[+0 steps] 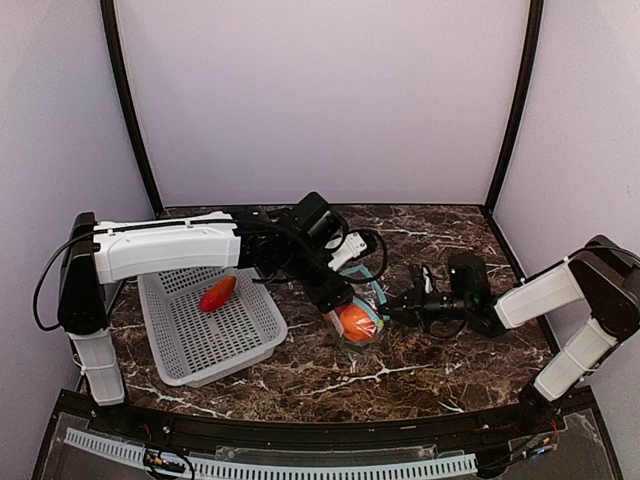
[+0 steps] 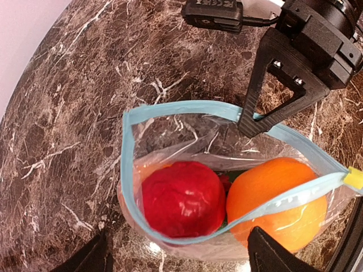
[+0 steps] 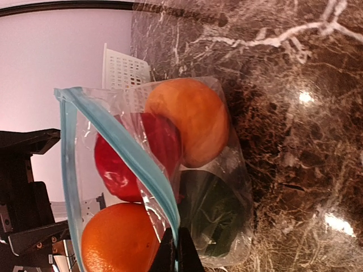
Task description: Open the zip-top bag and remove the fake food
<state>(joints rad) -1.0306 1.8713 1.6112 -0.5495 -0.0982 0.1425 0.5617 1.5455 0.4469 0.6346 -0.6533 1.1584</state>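
The zip-top bag (image 1: 362, 322) lies mid-table with its mouth pulled open, the teal zip strip (image 2: 170, 110) forming a loop. Inside it sit a round red piece (image 2: 181, 198), an orange (image 2: 278, 198), a second orange (image 3: 190, 122) and a dark green piece (image 3: 212, 215). My right gripper (image 3: 177, 255) is shut on the far side of the zip strip. My left gripper (image 2: 181, 262) hovers open just above the mouth, its fingertips (image 2: 91, 258) on either side of the near lip, holding nothing. An elongated red-orange piece (image 1: 217, 293) lies in the basket.
The white perforated basket (image 1: 235, 345) stands left of the bag, under the left arm. Both arms meet over the table's middle. Walls close in the back and sides.
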